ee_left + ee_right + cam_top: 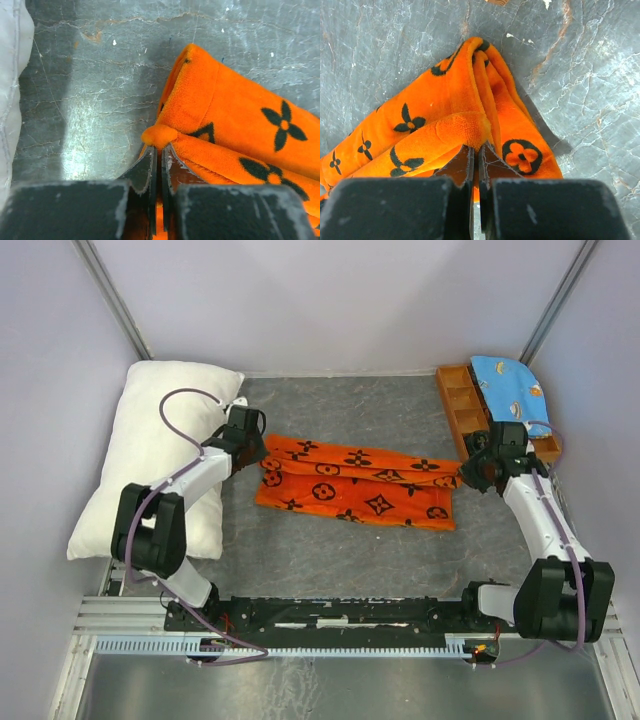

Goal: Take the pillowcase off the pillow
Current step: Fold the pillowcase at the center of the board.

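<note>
The orange pillowcase (355, 484) with black motifs lies folded in a long strip across the middle of the grey table, apart from the pillow. The white pillow (155, 455) lies bare at the left edge. My left gripper (262, 453) is shut on the pillowcase's left end; in the left wrist view a small orange fold (159, 135) is pinched at the fingertips (161, 150). My right gripper (466, 470) is shut on the right end; in the right wrist view the orange fabric (455, 127) bunches at its tips (478, 149).
A wooden tray (462, 405) stands at the back right with a light-blue patterned cloth (512, 385) draped over it. White walls close in the table on three sides. The pillow's edge (10, 75) shows at the left of the left wrist view.
</note>
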Motion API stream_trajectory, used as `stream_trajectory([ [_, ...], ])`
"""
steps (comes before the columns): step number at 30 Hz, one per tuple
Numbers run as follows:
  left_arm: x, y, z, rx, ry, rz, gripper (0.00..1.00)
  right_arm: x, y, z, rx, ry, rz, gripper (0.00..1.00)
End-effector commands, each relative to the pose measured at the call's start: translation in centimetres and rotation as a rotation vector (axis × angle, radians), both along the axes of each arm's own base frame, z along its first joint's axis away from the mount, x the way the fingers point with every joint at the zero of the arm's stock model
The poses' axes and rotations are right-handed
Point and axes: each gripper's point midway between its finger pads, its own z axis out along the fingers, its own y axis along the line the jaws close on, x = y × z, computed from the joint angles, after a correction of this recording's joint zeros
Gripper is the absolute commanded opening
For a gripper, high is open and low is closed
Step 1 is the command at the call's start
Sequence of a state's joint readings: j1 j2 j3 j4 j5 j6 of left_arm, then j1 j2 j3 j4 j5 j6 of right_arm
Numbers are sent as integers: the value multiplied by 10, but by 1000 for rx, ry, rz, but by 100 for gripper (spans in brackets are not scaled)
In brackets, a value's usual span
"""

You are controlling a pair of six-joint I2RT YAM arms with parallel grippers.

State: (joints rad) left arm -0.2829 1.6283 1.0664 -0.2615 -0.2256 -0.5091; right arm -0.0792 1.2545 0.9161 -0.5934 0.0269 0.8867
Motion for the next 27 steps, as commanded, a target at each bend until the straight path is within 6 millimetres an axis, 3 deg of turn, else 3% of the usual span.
stream_trajectory([
  [1,-10,29,7,44,-4,106,3,-23,-28,-2,-117,44,-61,1],
  [6,-48,23,-39,-28,115,117,3,-56,-28,-47,-110,141,-100,3],
  [8,-57,18,-45,-66,112,96,3,-67,-26,-61,-97,172,-109,11],
  [9,-59,17,-43,-77,99,88,7,-69,-24,-64,-89,178,-107,16],
  [11,-57,15,-27,-73,40,43,38,-64,-22,-55,-95,140,-72,24],
  [12,-53,14,-11,-52,-10,14,54,-56,-24,-41,-119,103,-70,34],
  [14,-42,12,31,-31,-130,1,81,-37,-30,-8,-205,29,-54,60],
  [15,-36,10,54,-23,-188,-10,93,-30,-32,9,-252,4,-49,68],
  [16,-30,9,75,-8,-219,-19,98,-24,-35,25,-298,-17,-51,77],
  [18,-18,4,103,29,-243,-46,100,-11,-38,58,-390,-80,-68,99],
  [19,-11,1,111,44,-237,-64,100,-6,-36,71,-427,-107,-63,100],
  [21,-4,-6,107,73,-162,-99,99,5,-23,85,-480,-137,-22,99],
  [23,-1,-9,92,95,-91,-114,97,12,-10,81,-501,-119,32,99],
  [27,-8,-12,58,101,-1,-145,96,15,5,52,-500,-4,158,100],
])
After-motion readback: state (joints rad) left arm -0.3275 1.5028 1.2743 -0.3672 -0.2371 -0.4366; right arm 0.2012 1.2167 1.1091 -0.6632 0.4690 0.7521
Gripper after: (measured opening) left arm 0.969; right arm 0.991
